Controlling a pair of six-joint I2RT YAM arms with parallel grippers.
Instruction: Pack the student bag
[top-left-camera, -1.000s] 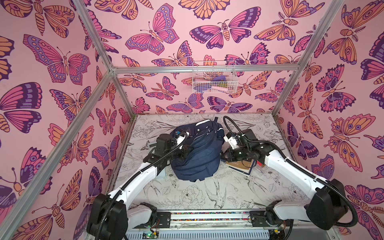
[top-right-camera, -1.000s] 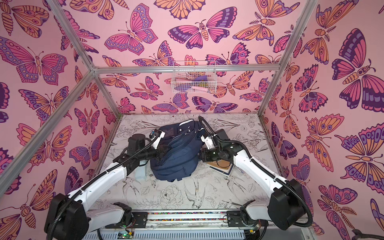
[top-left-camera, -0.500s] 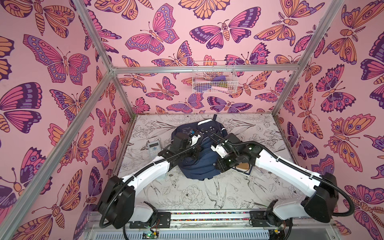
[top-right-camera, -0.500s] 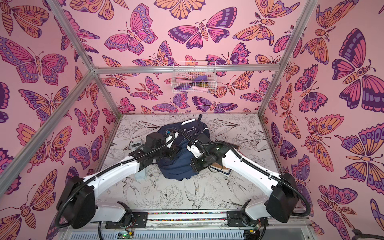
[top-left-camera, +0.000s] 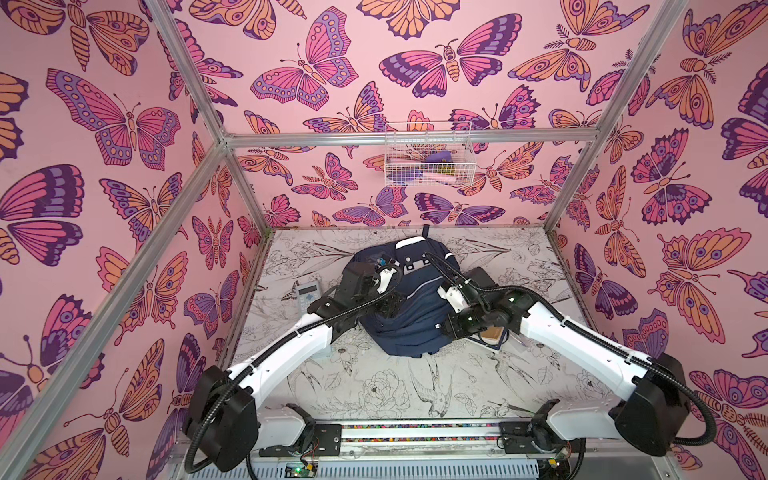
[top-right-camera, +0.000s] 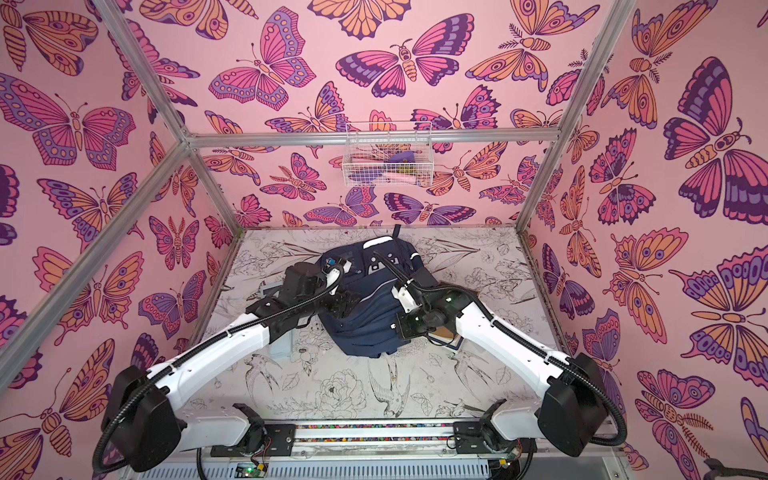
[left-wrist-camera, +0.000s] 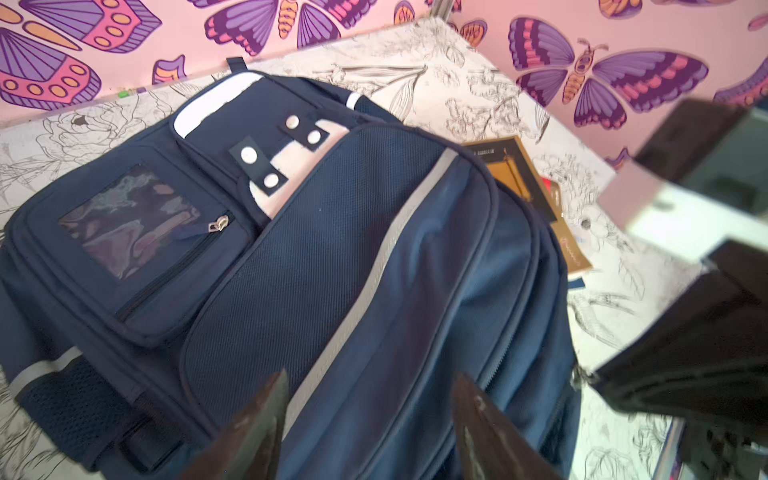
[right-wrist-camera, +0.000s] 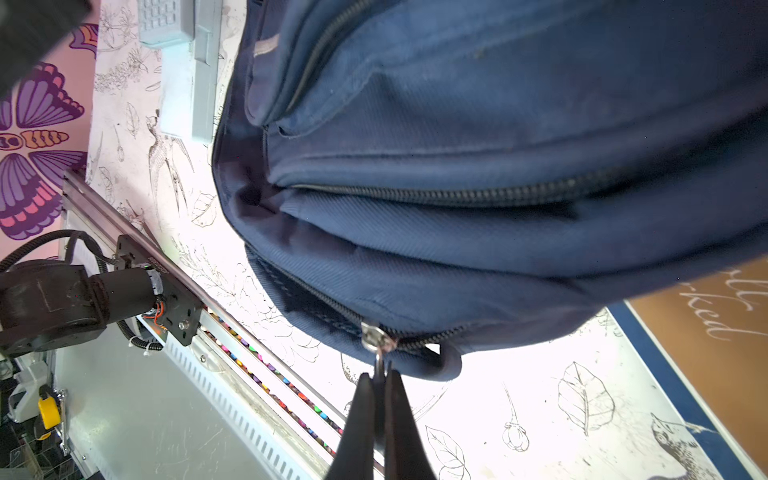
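One navy backpack (top-left-camera: 409, 316) lies centred on the table (top-left-camera: 374, 395). The left gripper (left-wrist-camera: 372, 378) hovers over its front panel, jaws spread apart; the right gripper (right-wrist-camera: 379, 380) is clenched on a zipper pull (right-wrist-camera: 378, 355) low on its right side.

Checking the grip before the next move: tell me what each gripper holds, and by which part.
The right gripper pinches the backpack by its zipper pull; left gripper, open, holds nothing.
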